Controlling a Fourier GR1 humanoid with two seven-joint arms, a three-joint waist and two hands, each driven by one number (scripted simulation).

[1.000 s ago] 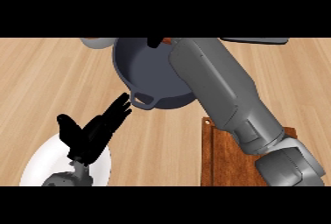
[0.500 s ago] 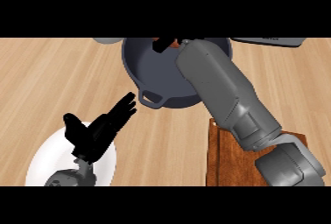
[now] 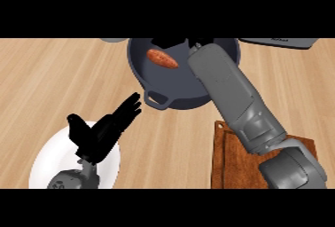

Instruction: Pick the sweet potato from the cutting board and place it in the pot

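I have the right arm stretched across the worktop to its far edge, and the right hand (image 3: 175,43) is mostly cut off there; only dark finger shapes show above the pot (image 3: 171,95), so I cannot tell whether they are spread or curled. The sweet potato (image 3: 162,58) lies inside the pot, on the floor of it toward the far left wall, just beside those fingers. I cannot make out whether they touch it. By my reading it is out of the hand, and the placing looks done or nearly so.

The cutting board (image 3: 229,164) sits at the near right corner of the worktop, partly under my forearm, with nothing on the part that shows.

My left hand (image 3: 104,131) rests with fingers straight and spread, holding nothing, over the far rim of a white plate (image 3: 46,164) at the near left edge, fingertips pointing toward the pot's near handle.

If I had to take the sweet potato up again, I would expect a stiff, fairly dense root, tapered at both ends, with dry skin that should not slip much. I would close round its thick middle, across the short axis, since the ends would likely roll out of a pinch.
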